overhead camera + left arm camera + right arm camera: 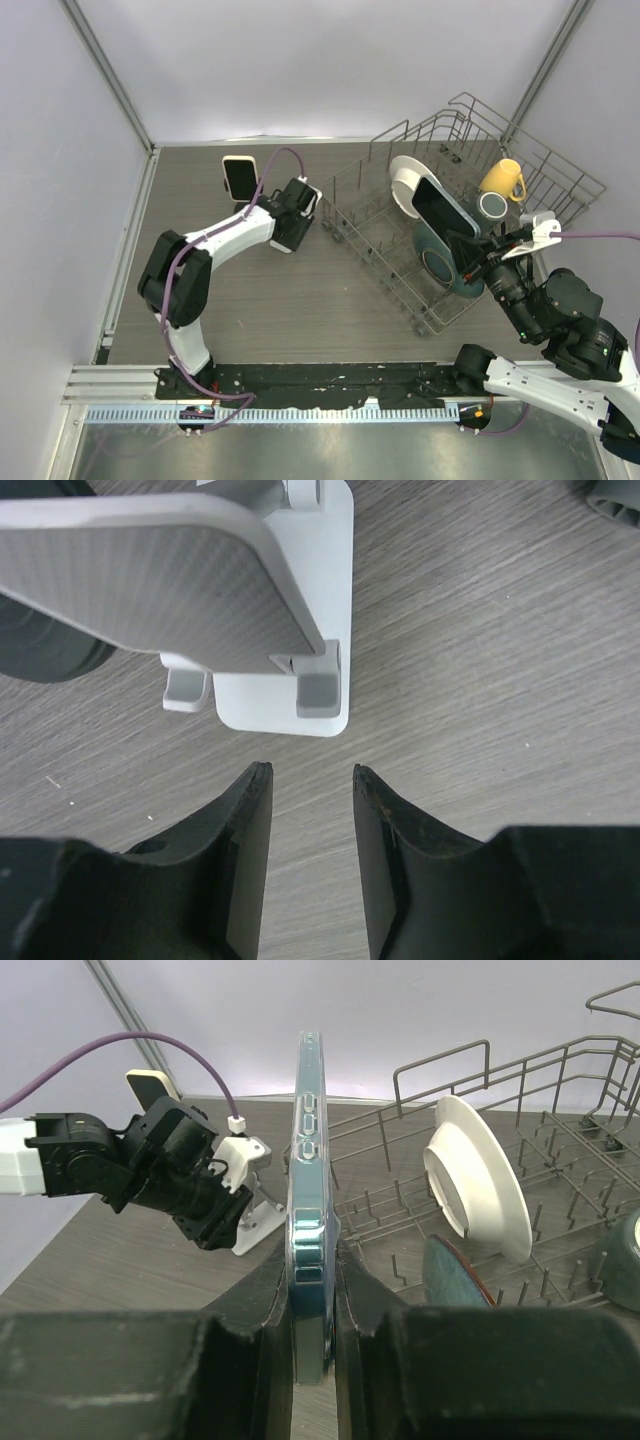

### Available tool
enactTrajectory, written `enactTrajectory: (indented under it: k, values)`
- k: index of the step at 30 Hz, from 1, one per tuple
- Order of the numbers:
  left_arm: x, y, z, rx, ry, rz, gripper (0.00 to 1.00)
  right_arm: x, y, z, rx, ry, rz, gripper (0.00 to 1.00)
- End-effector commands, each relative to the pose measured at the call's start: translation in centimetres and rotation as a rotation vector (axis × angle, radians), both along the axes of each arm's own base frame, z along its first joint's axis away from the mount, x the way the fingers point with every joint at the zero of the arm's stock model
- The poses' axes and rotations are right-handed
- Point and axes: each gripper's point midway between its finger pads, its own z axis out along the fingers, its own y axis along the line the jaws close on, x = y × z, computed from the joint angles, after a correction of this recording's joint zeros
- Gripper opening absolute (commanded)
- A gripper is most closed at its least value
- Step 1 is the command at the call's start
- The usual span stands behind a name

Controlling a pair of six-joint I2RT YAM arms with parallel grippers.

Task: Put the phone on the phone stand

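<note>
the white phone stand stands just left of the dish rack. nothing rests on it, and in the left wrist view its two front lips are bare. just beside it the left gripper (310, 770) points at the stand's base, jaws partly apart with nothing between them.

well to the right, the black phone in a clear, blue-tinted case (445, 205) is up in the air over the grey wire dish rack (380, 280). the right gripper (310, 1255) holds it edge-on, jaws pressed shut against its two faces.

so the pickup looks done. the carry across the table and the setting-down on the stand are left, and i judge the task about halfway. the phone is well apart from the stand. the left gripper sits right at the stand, so it may have to back off, or else steady the base.

in the rack a white round plate (405, 185) stands on edge. a dark teal bowl (440, 265) leans toward the near side, and a yellow mug (500, 180) sits at the back right.

the surface is a dark grey-brown wood-grain tabletop (300, 300), matt, with fine lines running across it. pale lilac-white wall panels (300, 60) close it in on three sides, with slim metal posts in the back corners. an aluminium rail (120, 385) runs along the near edge, where the arm bases are bolted.
</note>
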Motion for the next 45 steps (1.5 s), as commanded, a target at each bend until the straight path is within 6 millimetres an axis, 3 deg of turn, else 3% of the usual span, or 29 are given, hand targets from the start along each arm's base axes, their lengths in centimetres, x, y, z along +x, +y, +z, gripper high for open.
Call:
enactTrajectory:
  k: [1,10,18,24,34,45]
  values:
    - [1.8,-0.2,0.5,0.016,-0.054,0.015,0.40,-0.1,0.2,3.1,0.105,-0.062,0.013,0.00]
    - [3.8,-0.3,0.5,-0.011,-0.116,0.134,0.27,0.0,0.3,3.0,0.106,-0.059,0.012,0.00]
    - [4.3,-0.9,-0.1,-0.039,-0.105,0.179,0.25,0.0,0.2,2.9,0.104,-0.055,0.008,0.00]
    - [5.1,-1.1,0.1,-0.075,-0.118,0.243,0.16,0.0,0.3,2.8,0.098,-0.053,0.006,0.00]
    - [7.4,-0.6,0.5,-0.145,-0.123,0.359,0.17,0.0,0.1,2.9,0.094,-0.053,0.001,0.00]
    - [9.0,-1.7,1.2,-0.177,-0.131,0.351,0.21,0.4,0.9,2.7,0.063,-0.042,0.008,0.00]
